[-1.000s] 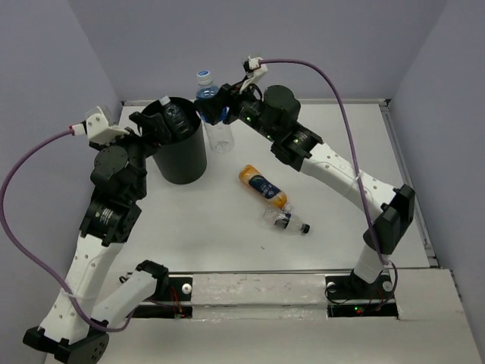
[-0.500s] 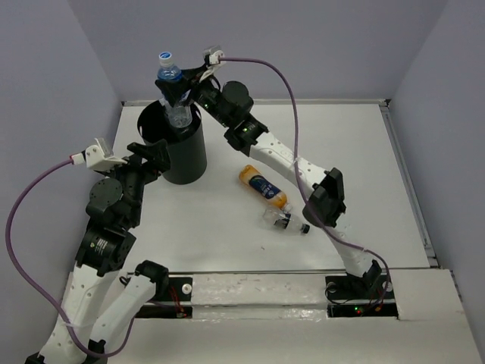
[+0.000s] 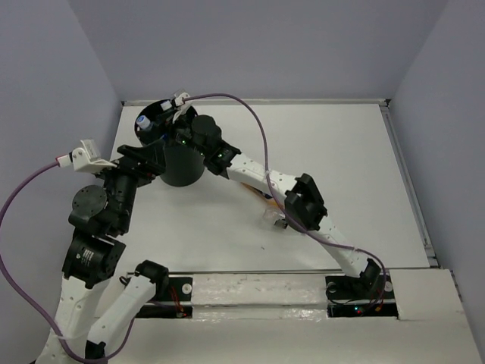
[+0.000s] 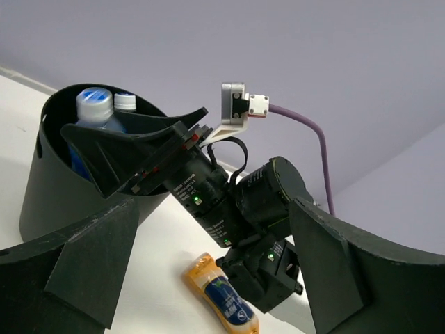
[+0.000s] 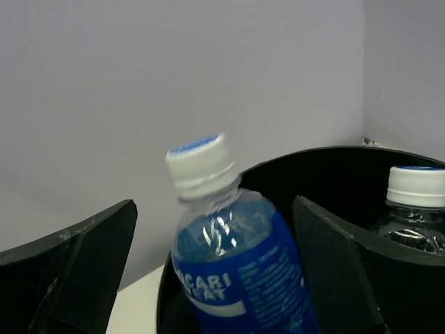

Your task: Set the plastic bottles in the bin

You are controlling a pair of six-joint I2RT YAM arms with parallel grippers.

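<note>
1. The right gripper (image 5: 214,209) hangs over the bin (image 4: 42,188), fingers spread wide and gripping nothing.
2. A blue-label bottle (image 5: 240,271) stands inside the bin between those fingers, with 1 white-capped bottle (image 5: 415,191) beside it.
3. The left gripper (image 4: 214,202) is wide open and empty, just beside the bin.
4. An orange bottle (image 4: 221,299) and a clear bottle (image 3: 273,221) lie on the table (image 3: 341,167), partly covered by the right arm (image 3: 250,176).

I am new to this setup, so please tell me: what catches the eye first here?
The right arm stretches across the table to the black bin, its jaws open on either side of a blue-labelled bottle in it. A clear bottle stands beside it, and an orange bottle lies on the table.
</note>
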